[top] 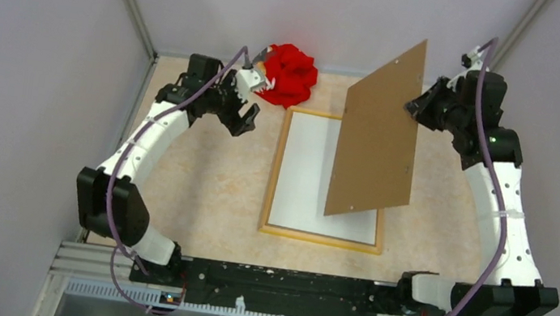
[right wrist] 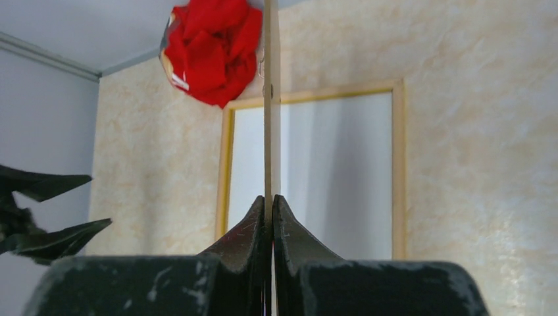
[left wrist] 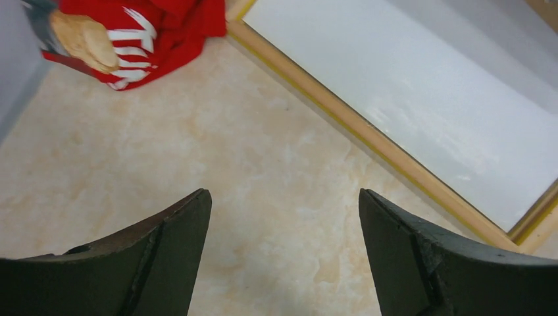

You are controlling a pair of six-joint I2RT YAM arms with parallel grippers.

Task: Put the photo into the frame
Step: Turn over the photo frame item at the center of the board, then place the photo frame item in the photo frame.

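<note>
The frame point(top: 275, 170) lies flat mid-table, wood-coloured reverse up, with a thin yellow outer edge. A white sheet point(top: 303, 177) fills its opening; no building print shows anywhere, so I cannot tell whether this is the photo. My right gripper point(top: 416, 109) is shut on the right edge of the plain brown backing board point(top: 378, 130) and holds it tilted above the frame's right half. The right wrist view shows the board edge-on point(right wrist: 271, 99) between the shut gripper point(right wrist: 271, 197). My left gripper point(top: 243, 119) is open and empty, left of the frame's far corner point(left wrist: 368, 135).
A crumpled red cloth point(top: 289, 73) lies at the back, just beyond the frame's far left corner and beside the left gripper point(left wrist: 283, 194). Grey walls point(top: 29, 51) close in the table on the left, right and back. A metal rail point(top: 284, 289) runs along the near edge.
</note>
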